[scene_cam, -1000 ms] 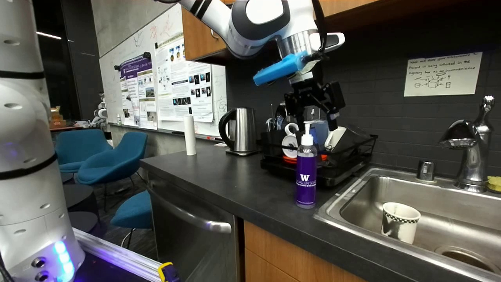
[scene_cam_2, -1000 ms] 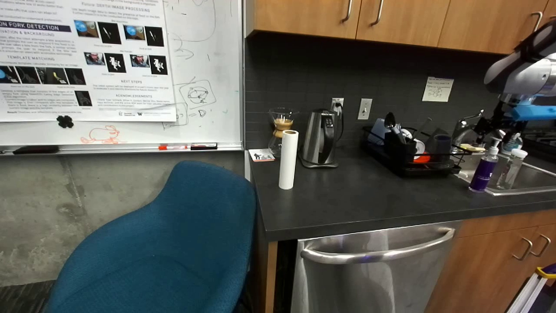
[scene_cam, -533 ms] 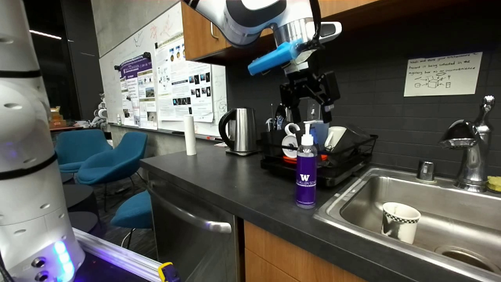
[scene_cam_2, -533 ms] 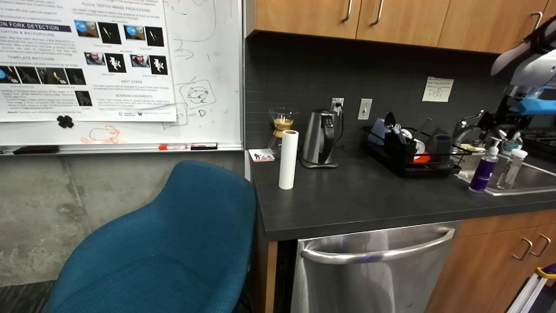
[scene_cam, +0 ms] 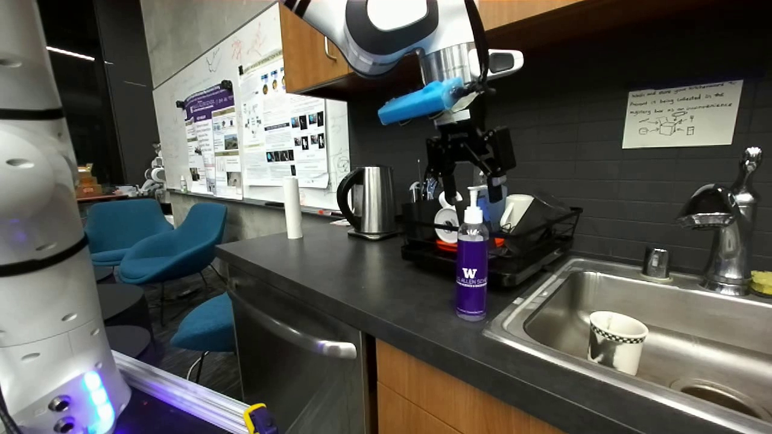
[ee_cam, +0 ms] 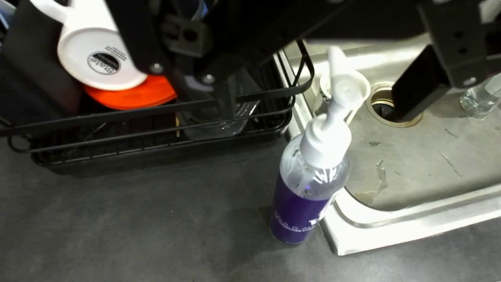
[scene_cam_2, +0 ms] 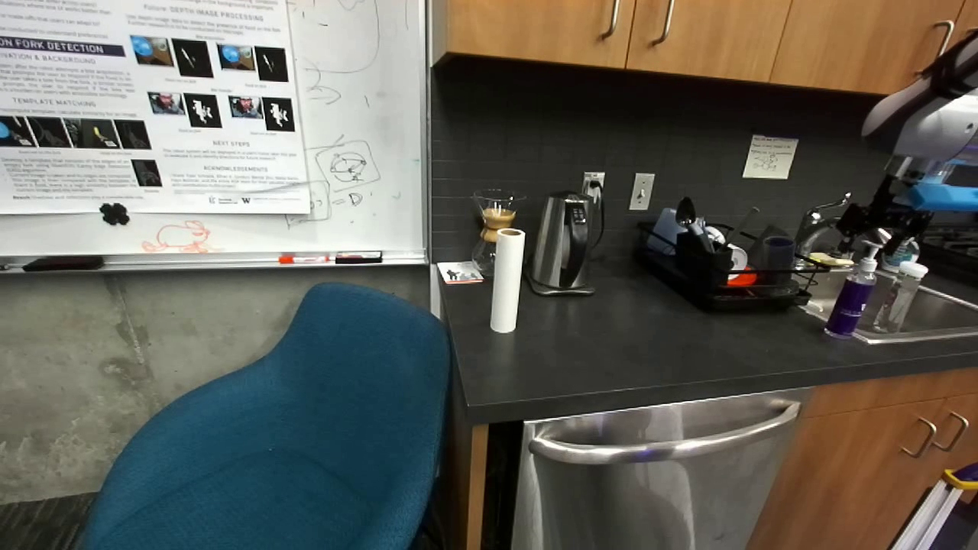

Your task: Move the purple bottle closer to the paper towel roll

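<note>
Two fingers [ee_cam: 420, 84] of the gripper [scene_cam: 473, 191] stand spread near the top of the purple bottle [scene_cam: 472, 277], upright beside the sink [ee_cam: 368, 237]; lowering and centring them around its body before closing should prevent tipping.

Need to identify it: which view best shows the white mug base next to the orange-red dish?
The wrist view: there the white mug base looks large, with "State" readable on it, though its edge is partly covered. Both exterior views show the base only as a small disc, its print unreadable.
</note>
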Robot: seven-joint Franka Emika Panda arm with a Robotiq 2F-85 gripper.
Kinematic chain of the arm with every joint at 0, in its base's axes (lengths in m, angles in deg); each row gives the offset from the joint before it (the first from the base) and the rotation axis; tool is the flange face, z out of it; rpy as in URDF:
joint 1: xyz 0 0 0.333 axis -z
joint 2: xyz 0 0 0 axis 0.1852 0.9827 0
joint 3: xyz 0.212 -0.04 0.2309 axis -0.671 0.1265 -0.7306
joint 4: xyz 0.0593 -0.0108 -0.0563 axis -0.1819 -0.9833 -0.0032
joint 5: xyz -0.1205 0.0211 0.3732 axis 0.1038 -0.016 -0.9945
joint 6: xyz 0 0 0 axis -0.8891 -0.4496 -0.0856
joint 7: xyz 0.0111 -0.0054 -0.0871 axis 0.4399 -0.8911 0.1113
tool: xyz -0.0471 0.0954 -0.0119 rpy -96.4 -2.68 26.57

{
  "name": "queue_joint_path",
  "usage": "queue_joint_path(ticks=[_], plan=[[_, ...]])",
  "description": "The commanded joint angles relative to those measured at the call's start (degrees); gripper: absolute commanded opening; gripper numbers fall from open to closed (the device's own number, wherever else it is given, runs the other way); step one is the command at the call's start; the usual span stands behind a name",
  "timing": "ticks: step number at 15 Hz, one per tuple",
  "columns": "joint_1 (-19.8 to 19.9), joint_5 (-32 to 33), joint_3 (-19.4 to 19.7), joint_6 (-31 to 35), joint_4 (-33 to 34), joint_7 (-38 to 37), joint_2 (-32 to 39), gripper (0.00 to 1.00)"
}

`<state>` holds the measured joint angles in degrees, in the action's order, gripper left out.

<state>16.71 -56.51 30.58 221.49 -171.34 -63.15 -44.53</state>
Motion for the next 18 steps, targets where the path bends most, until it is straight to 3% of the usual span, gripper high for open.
queue_joint_path(ticks=[1,4,5,7,13,18], plan=[[0.6,-0.2,-0.1,-0.7,-0.2,1.4,0.5,1.00],[0.7,-0.6,-0.1,-0.8,-0.2,2.3,1.9,1.00],[0.8,-0.4,-0.1,-0.4,-0.2,2.3,2.3,0.75],[1.0,0.1,-0.2,0.0,-0.2,2.5,3.1,0.69],[1.6,1.6,-0.4,1.2,-0.2,2.7,4.3,0.18],[1.6,2.8,-0.4,1.7,-0.4,2.6,3.6,0.18]])
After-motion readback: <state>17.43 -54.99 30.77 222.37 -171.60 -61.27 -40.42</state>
